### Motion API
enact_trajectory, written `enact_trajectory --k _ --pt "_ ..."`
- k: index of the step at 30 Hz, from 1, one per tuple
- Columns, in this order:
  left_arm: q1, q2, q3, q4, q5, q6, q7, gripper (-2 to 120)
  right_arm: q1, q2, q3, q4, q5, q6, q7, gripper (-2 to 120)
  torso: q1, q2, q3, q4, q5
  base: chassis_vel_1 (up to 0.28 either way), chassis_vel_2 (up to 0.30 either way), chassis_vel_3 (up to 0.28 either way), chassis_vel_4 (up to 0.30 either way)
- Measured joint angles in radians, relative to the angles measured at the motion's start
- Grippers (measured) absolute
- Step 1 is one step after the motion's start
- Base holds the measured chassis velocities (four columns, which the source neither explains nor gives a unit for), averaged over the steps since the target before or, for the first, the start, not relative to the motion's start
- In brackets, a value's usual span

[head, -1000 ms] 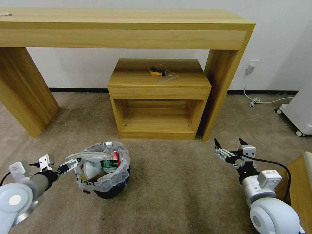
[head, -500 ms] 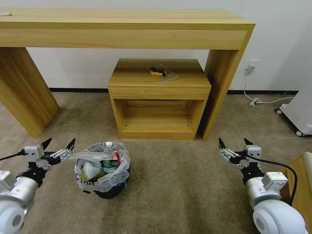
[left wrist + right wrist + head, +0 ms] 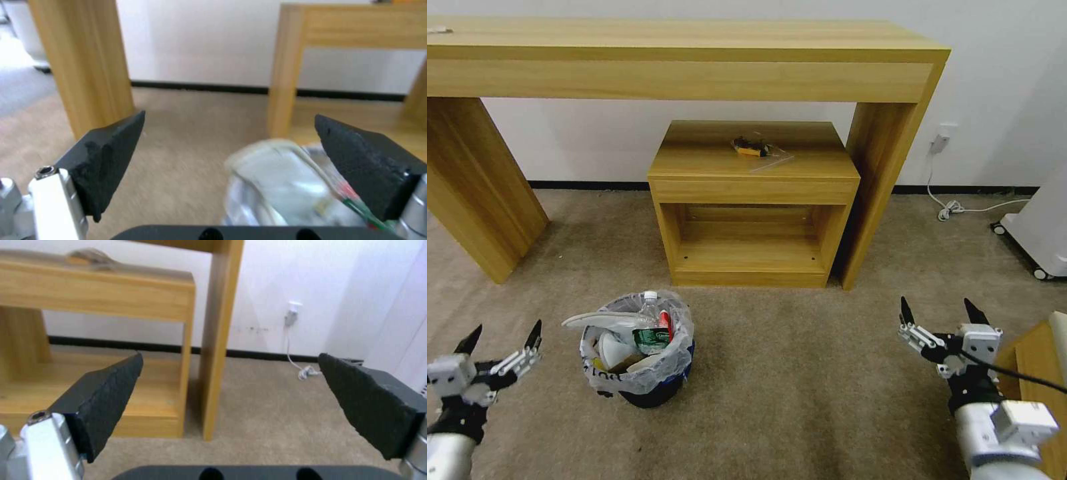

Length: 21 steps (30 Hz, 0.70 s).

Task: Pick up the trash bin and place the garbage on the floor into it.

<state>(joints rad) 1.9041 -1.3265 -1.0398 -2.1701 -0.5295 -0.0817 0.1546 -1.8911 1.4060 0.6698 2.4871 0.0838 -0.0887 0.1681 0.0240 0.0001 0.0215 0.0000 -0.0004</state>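
Left tool [image 3: 504, 333]: head view, jaws wide, empty, beside the bin [image 3: 639, 350].
Right tool [image 3: 938, 312]: wide, empty, well apart.
Bin: on floor [image 3: 800, 373], full of garbage [image 3: 650, 333].
Wrist views: both tools gaping, nothing held.
Progress: floor looks cleared; likely finished.

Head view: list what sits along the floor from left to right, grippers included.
Left gripper, open → trash bin, full of garbage → bare floor → right gripper, open.
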Motion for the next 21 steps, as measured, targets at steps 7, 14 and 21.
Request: enact_trajectory --k 7,14,21 --pt "0.026 -0.042 0.141 -0.056 0.099 -0.031 -0.043 100 -0.097 0.078 -0.049 0.018 -0.121 0.099 0.026 100 0.000 0.000 0.000 -0.0001 -0.0001 0.000 0.000 0.000 0.000" --pt "0.054 0.000 0.278 -0.128 0.174 -0.048 -0.135 100 -0.238 0.080 -0.083 0.018 -0.153 0.227 0.076 100 0.000 0.000 0.000 -0.0003 0.0000 0.000 0.000 0.000 0.000" --pt "0.060 0.006 0.294 -0.140 0.186 -0.048 -0.144 100 -0.267 0.074 -0.090 0.016 -0.174 0.244 0.092 100 0.000 0.000 0.000 -0.0001 0.0000 0.000 0.000 0.000 0.000"
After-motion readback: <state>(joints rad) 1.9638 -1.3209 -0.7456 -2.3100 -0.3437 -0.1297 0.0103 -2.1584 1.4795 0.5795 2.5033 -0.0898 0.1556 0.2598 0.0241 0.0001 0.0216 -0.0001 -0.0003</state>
